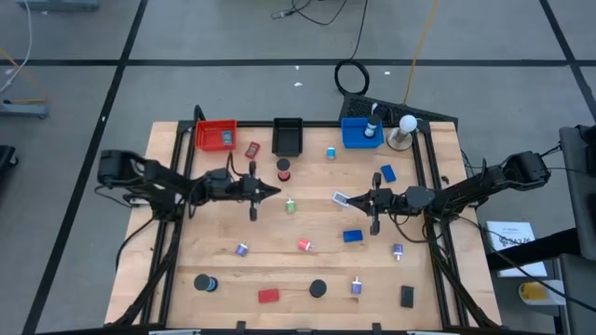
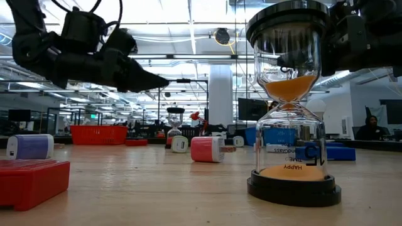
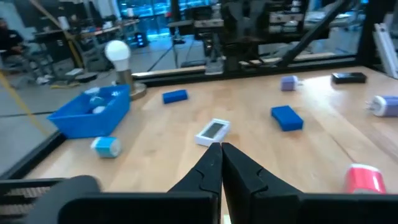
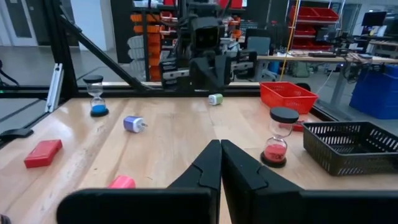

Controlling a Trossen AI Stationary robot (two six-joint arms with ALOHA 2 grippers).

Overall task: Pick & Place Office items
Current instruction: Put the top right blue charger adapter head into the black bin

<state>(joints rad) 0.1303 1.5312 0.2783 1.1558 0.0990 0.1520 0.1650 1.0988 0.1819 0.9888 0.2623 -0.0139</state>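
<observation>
Wooden desk (image 1: 186,233) remained strewn with most office items (image 1: 304,245); only a few lay in the red tray (image 1: 215,136) and blue tray (image 1: 359,134). Left gripper (image 1: 276,191) and right gripper (image 1: 350,198) hovered mid-desk, fingers pressed together, holding nothing.

Three trays (image 1: 287,136) line the table's (image 1: 279,270) far edge, office items (image 1: 352,236) scattered before them.
</observation>
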